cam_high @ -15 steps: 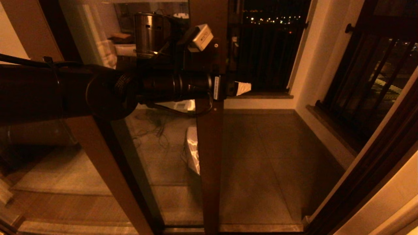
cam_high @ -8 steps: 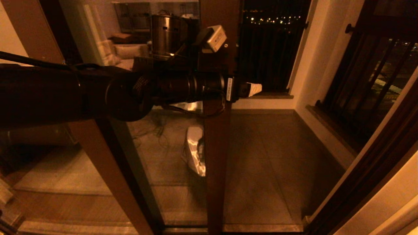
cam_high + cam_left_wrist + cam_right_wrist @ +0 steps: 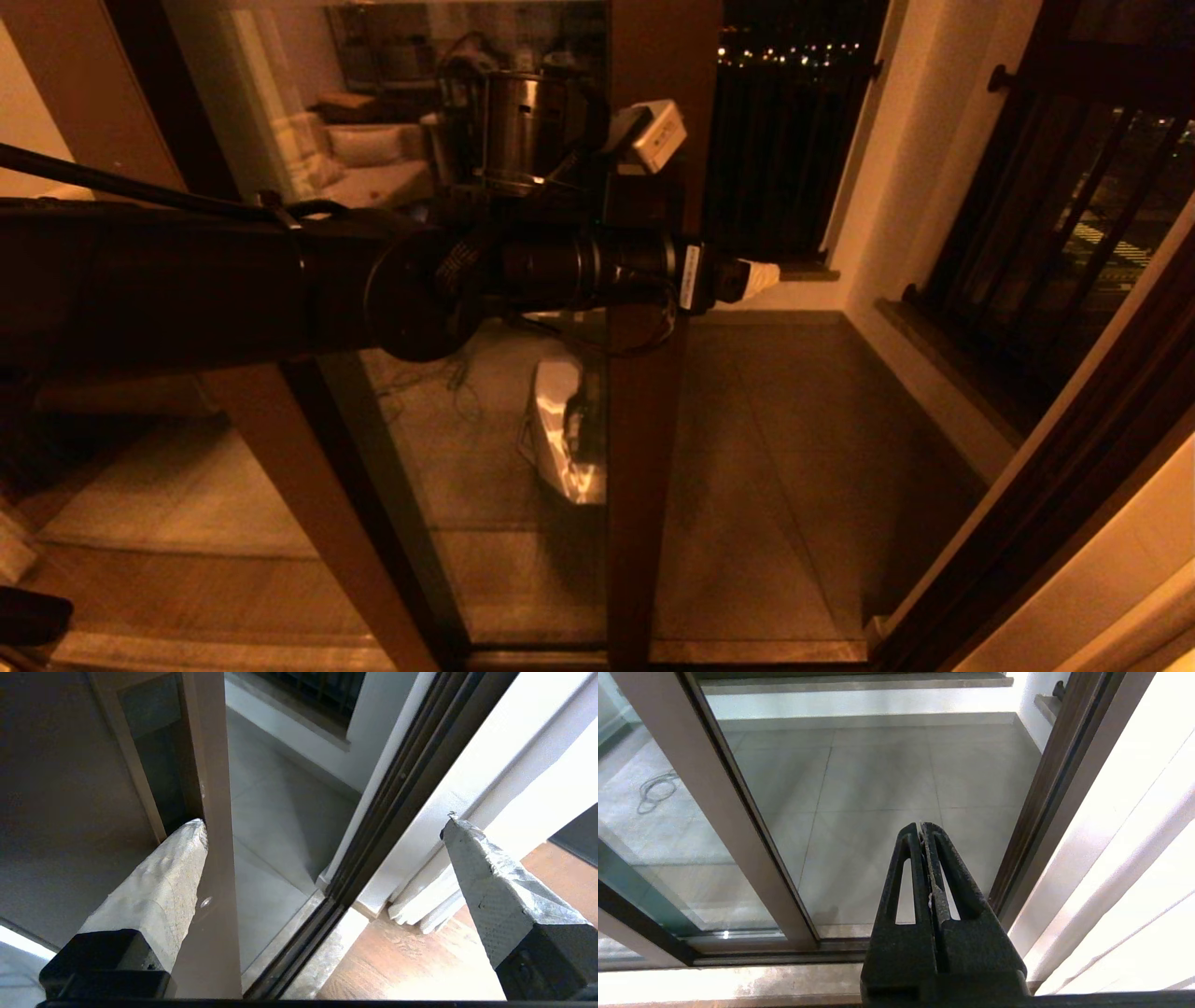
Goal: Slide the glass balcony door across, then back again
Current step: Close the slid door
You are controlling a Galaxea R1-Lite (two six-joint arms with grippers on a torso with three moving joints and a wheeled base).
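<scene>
**Door stile further right; left fingers spread, one against its edge**

The glass balcony door point(image 3: 644, 420) stands partly across the opening. Its reddish-brown stile runs top to bottom just right of the head view's centre, with reflective glass to its left. Against the frame a second ago, the stile has shifted rightward, and the opening onto the tiled balcony floor point(image 3: 775, 448) is narrower.

The left gripper point(image 3: 322, 826) has travelled right with the stile. Fingers released, spread wide, clamping nothing. In the left wrist view, one padded finger point(image 3: 163, 891) lies against the stile's face at its edge; the other finger point(image 3: 486, 877) hangs free, well apart from the door, over towards the dark jamb point(image 3: 392, 793) on the far side of the gap. In the head view, only a pale fingertip shows just past the stile.

The right gripper point(image 3: 923, 830) is parked low, fingers clenched together on nothing, pointing nearly level towards the balcony.
</scene>
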